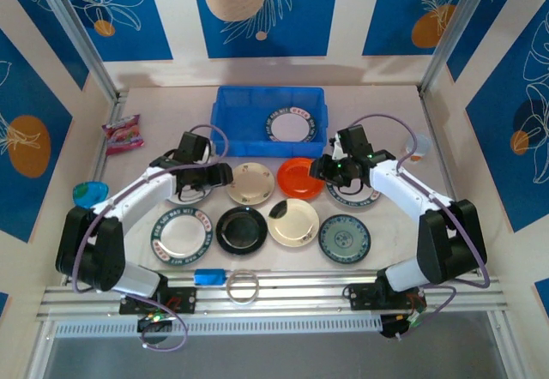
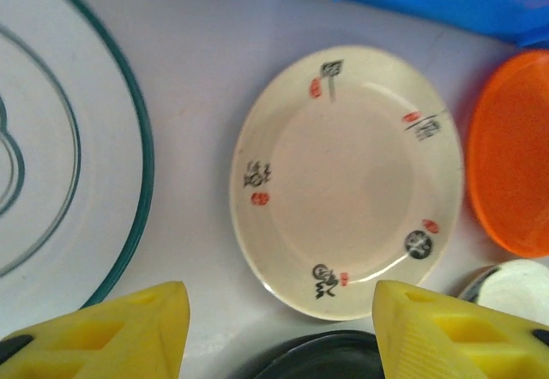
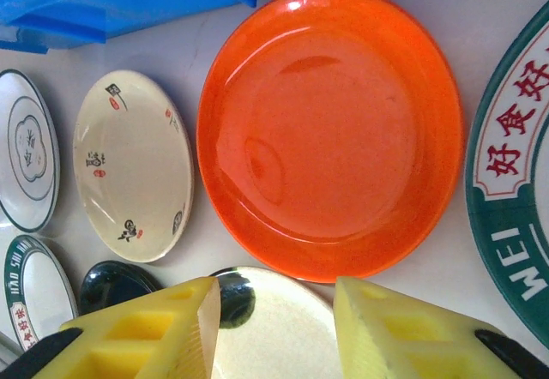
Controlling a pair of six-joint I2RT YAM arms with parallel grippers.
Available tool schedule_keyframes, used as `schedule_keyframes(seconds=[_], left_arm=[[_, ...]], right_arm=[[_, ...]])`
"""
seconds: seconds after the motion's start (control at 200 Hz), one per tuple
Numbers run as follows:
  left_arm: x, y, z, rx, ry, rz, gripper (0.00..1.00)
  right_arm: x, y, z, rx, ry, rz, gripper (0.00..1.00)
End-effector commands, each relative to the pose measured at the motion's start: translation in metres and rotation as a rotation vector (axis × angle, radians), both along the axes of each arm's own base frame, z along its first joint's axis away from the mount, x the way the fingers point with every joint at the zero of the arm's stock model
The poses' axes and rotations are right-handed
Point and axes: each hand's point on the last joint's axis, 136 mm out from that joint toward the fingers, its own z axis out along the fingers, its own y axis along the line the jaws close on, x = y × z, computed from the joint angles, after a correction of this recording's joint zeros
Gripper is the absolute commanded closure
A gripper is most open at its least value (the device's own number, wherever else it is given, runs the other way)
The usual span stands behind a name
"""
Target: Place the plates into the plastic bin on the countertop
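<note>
The left pincer (image 2: 279,321) gapes wide, empty, above the cream plate (image 2: 347,182); the right pincer (image 3: 274,310), less wide and empty, hangs above the orange plate (image 3: 330,130); both plates lie flat on the tabletop (image 1: 386,117) just before the bin (image 1: 230,115), which holds a patterned plate (image 1: 293,127). They look stiff, light and glossy, likely slippery; the thin rim seems the only hold, one finger eased beneath it.

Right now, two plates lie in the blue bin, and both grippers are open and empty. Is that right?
Not quite. The plastic bin holds one plate, not two, as the top external view shows. The rest stands: the left gripper and the right gripper are open and empty.
</note>
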Motion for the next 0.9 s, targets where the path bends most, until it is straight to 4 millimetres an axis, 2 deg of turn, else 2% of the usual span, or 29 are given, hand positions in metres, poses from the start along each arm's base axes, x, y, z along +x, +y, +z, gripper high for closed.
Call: schedule_keyframes(seconds=[0.0, 0.09, 0.46, 0.89], left_arm=[[0.000, -0.005, -0.009, -0.024, 0.016, 0.035, 0.42], [0.002, -0.006, -0.012, -0.030, 0.010, 0.048, 0.42], [0.003, -0.015, -0.048, -0.064, 0.076, 0.078, 0.47], [0.009, -0.025, -0.069, -0.075, 0.114, 0.070, 0.57]], right_arm=[[0.004, 0.010, 0.008, 0.030, -0.010, 0.018, 0.60], [0.003, 0.012, 0.007, 0.027, -0.003, 0.024, 0.60], [-0.004, 0.013, -0.003, 0.024, 0.024, 0.032, 0.61], [0.001, 0.017, -0.007, 0.018, 0.043, 0.040, 0.61]])
